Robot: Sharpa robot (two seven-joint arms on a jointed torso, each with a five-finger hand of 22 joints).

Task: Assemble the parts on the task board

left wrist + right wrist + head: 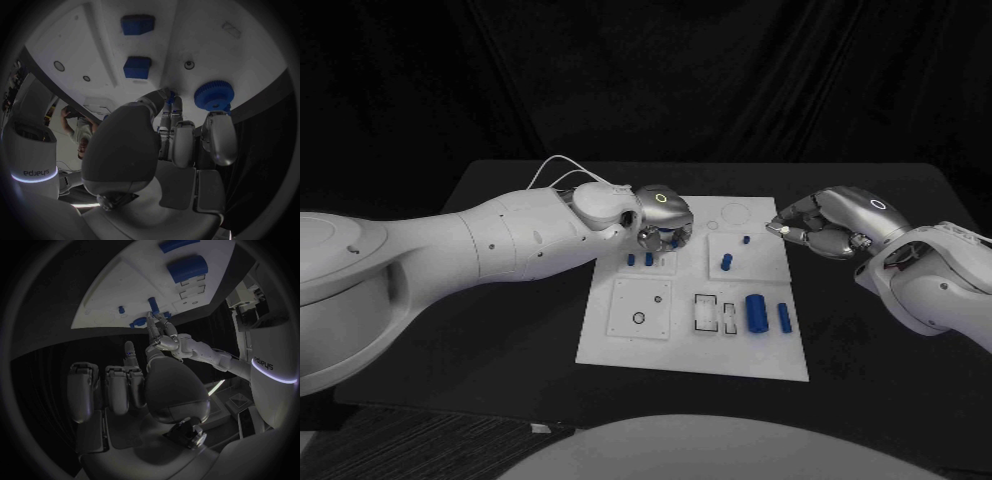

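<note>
We see a black worktop (877, 350) carrying one thing directly: the white task board (620, 352), which lies flat near its middle, its long sides running away from the robot. We find bare black surface on every side of the board, with a wider margin to its right.

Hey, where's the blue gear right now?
The blue gear shows in the left wrist view, lying on the task board by its edge, just beyond the left hand's fingertips.
</note>
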